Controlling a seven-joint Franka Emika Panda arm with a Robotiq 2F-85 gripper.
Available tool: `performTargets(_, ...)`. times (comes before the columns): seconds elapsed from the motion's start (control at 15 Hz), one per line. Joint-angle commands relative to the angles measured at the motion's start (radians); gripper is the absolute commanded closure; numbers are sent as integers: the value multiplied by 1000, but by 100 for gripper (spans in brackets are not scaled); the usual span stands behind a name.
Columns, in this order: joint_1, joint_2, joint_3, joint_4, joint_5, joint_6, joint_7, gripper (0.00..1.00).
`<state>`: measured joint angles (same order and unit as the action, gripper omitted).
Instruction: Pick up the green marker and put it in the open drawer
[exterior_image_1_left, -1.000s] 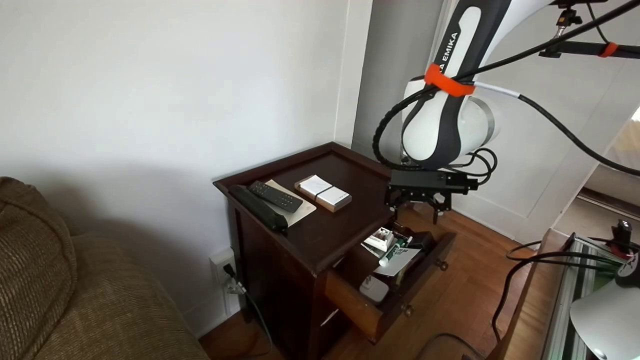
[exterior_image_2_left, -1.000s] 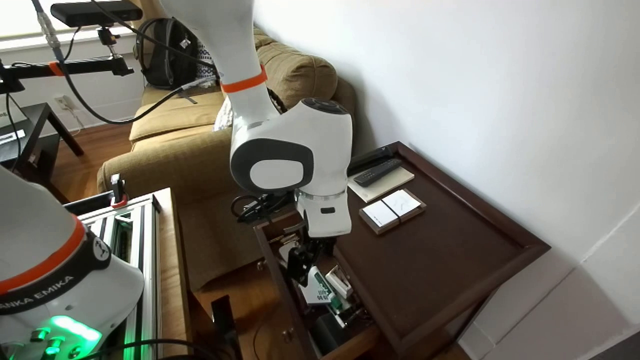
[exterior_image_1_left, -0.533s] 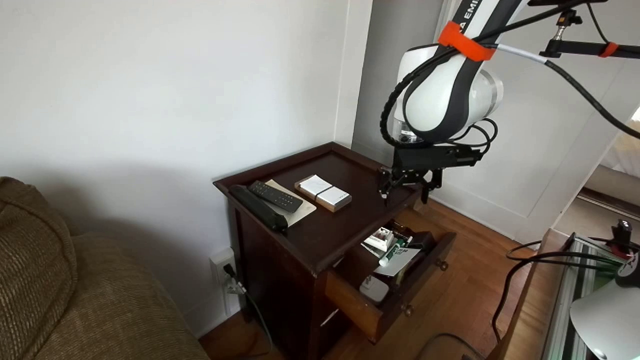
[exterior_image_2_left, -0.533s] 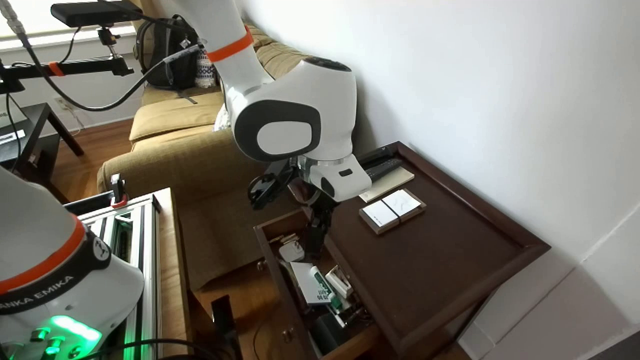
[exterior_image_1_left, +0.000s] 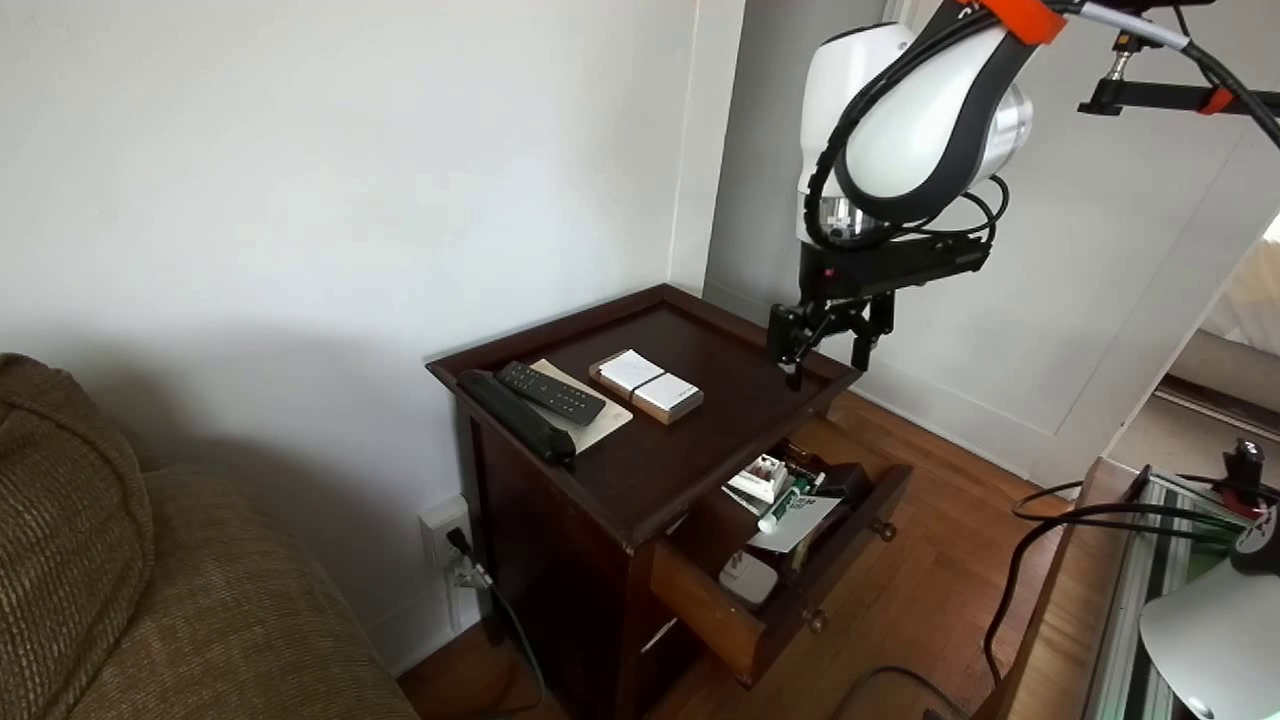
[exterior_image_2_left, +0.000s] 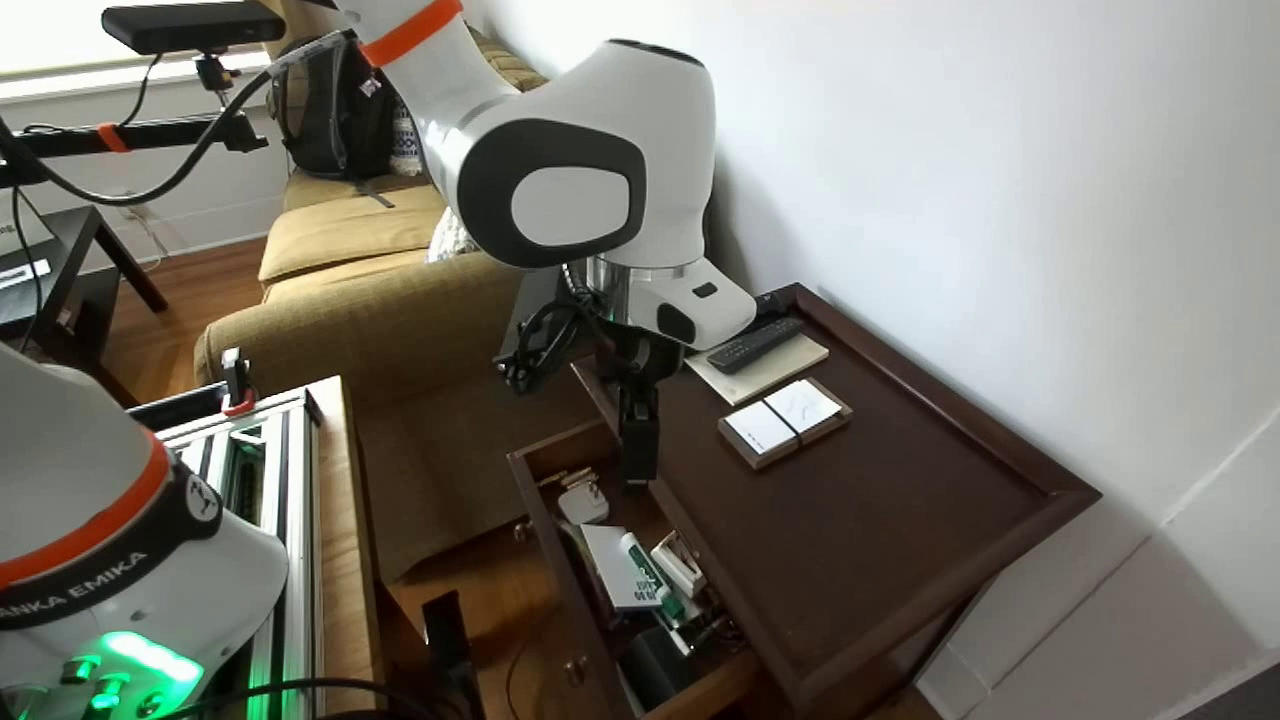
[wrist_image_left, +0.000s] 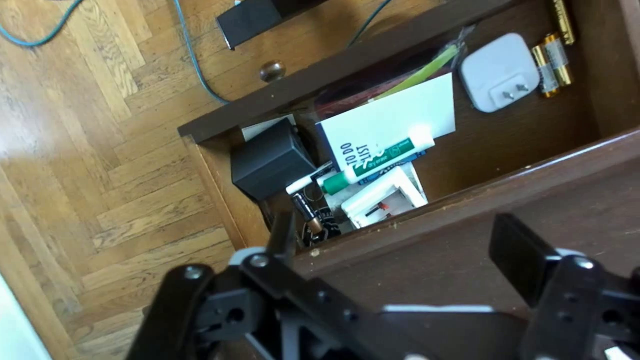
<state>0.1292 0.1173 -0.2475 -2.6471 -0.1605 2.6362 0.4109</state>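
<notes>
finding: the end effector (exterior_image_1_left: 828, 372) is released, its fingers (wrist_image_left: 522, 256) spread with nothing between them. it hangs raised above the drawer-side edge of the worktop (exterior_image_2_left: 900, 500). the green marker (wrist_image_left: 379, 164) lies inside the open drawer (wrist_image_left: 540, 135), partly across the white to-do card (wrist_image_left: 400, 110) and just beside the white box (wrist_image_left: 370, 192); contact with that box cannot be confirmed.

assessment: the placement appears complete, and withdrawal seems the fitting next action.

hazards: a descent from this position would probably strike the worktop, since in the wrist view its surface shows between the fingers. a needless grasp at the marker could pinch the card or drag the box, because the clutter leaves little room for a finger on either side. the marker appears cylindrical and rests on uneven items; a knock to the drawer could roll it toward the loose battery (wrist_image_left: 307, 212) and the black box (wrist_image_left: 270, 162). were the drawer pushed in, the marker, lying atop the clutter, might snag beneath the worktop; clearance there cannot be judged.
</notes>
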Motion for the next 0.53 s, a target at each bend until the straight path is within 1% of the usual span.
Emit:
performTargets(0.0, -68, -97, 51, -58, -60, -12, -63, 0)
performTargets(0.13, -92, -145, 74, -87, -60, -14, -110, 0)
performTargets(0.27, -116, -201, 96, -122, -32, -11, -175, 0)
performTargets(0.33, -120, -113, 111, -60, -35, -3, -117, 0)
performTargets(0.47, -135, -131, 125, -67, -34, -3, -124, 0)
